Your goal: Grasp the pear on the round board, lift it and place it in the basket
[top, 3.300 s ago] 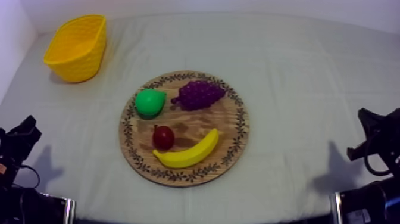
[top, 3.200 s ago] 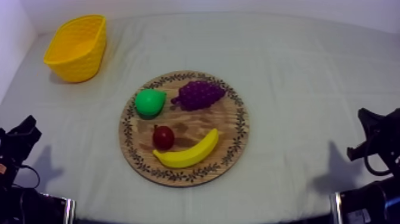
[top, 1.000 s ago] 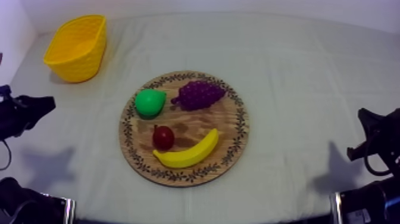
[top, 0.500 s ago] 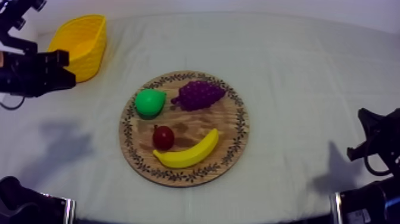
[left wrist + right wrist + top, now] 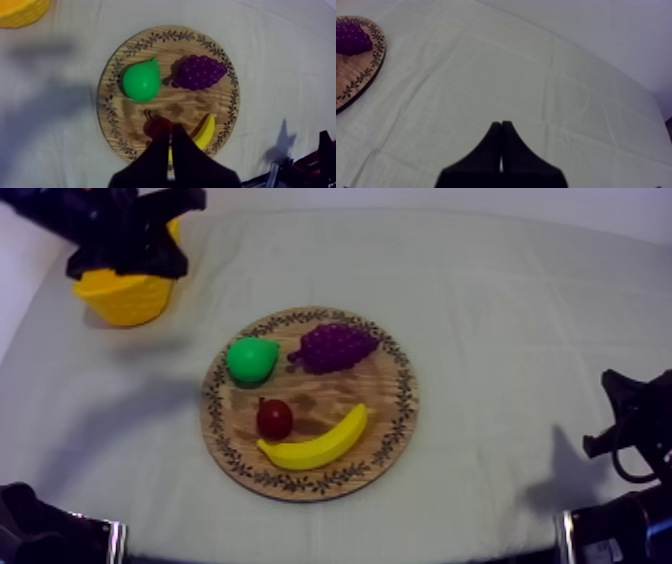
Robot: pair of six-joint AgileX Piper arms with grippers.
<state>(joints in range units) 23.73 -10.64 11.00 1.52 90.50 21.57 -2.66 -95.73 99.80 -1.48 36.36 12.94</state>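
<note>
My left gripper has its two black fingers pressed together in a narrow wedge, with nothing between them, and it hangs high over the tabletop, with its arm near the yellow basket. Just past the fingertips I see the small red fruit and the banana; beyond them are the pear and, beside it, the bunch of grapes. All four lie on the round wooden board. My right gripper is also closed on nothing and rests low over bare cloth, well apart from the board. I judge the task is only at its beginning: the pear is not yet grasped, so reaching, lifting, carrying and dropping are all left. The pear is bright green, smooth and glossy, rounded with a short pointed top. The board shows wood grain and a leafy patterned rim, and the basket has woven-looking walls.
</note>
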